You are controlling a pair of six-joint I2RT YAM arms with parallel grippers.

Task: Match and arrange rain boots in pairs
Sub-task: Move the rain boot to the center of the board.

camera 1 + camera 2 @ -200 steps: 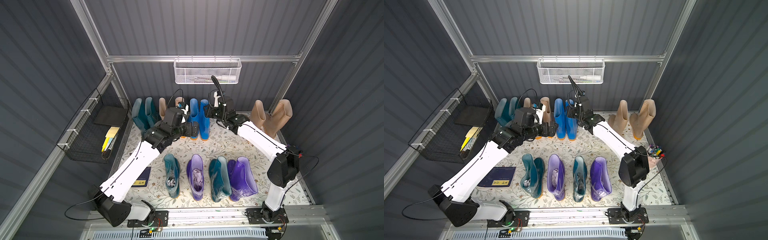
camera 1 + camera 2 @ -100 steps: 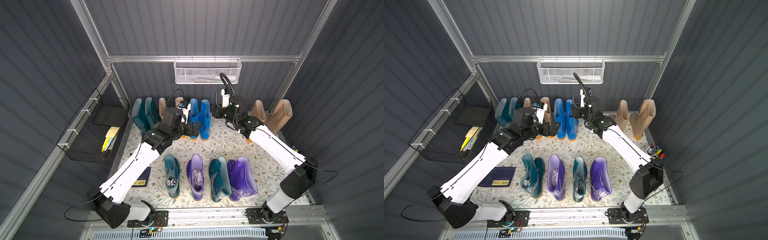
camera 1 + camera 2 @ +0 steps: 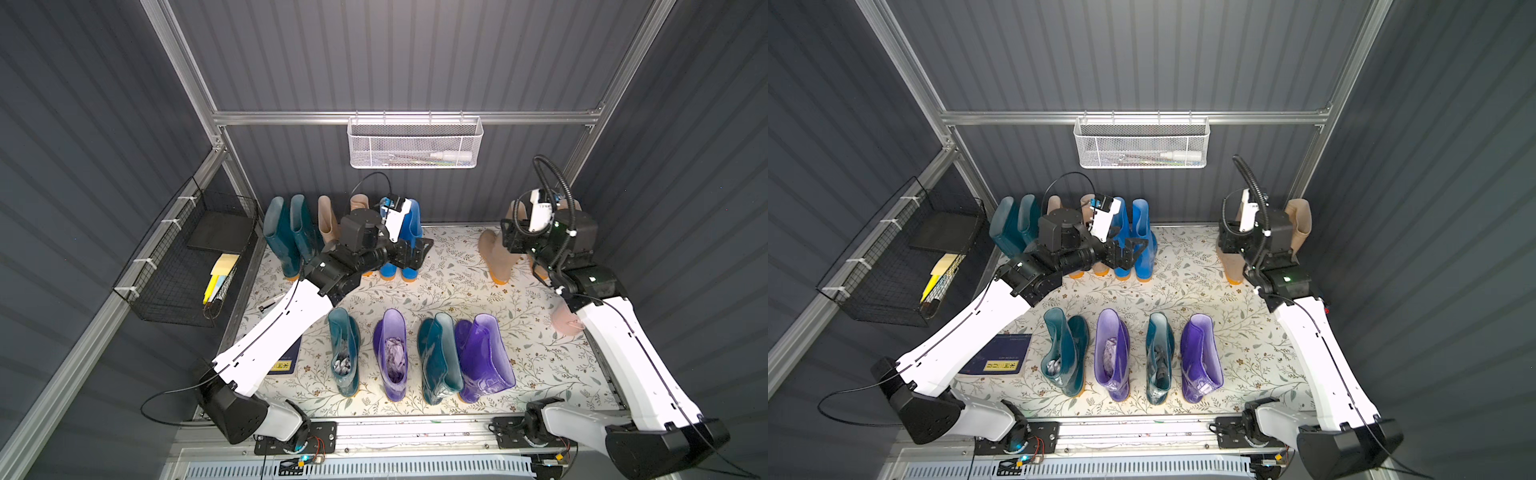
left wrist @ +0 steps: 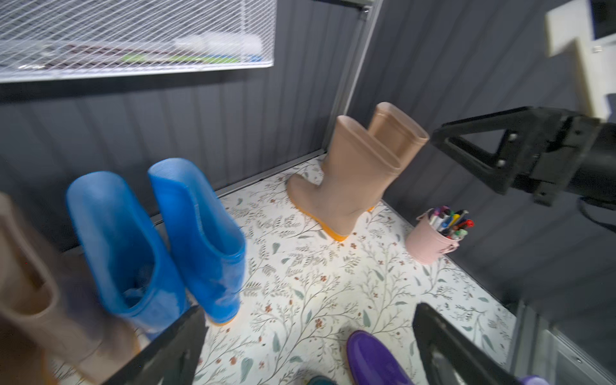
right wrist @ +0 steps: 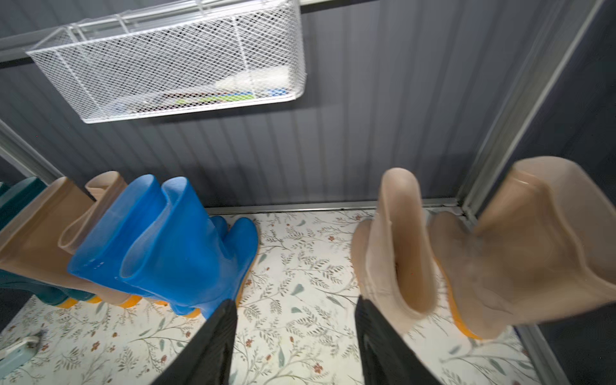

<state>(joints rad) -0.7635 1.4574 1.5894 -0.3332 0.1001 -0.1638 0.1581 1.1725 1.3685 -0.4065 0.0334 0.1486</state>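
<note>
Our right gripper (image 5: 295,308) stands with jaws apart and empty, one finger (image 5: 376,333) just beside the nearer beige boot (image 5: 396,253). A careless sideways sweep could tip it onto the second beige boot (image 5: 540,246), which leans in the corner. Our left gripper (image 4: 308,313), also spread wide and empty, hovers near the blue pair (image 4: 160,240), and a low pass might topple them. In the front row, teal boots (image 3: 345,353) and purple boots (image 3: 392,353) alternate, not yet paired.

left arm (image 3: 282,328): white shells, black joints, thin black cable (image 3: 174,390) | right arm (image 3: 636,357): same, small green light (image 3: 1286,279), ribbed black hose (image 3: 555,178) looped at wrist | left gripper (image 4: 310,308): matte black fingers (image 4: 173,353) | wrist cameras (image 3: 398,218): white housings
</note>
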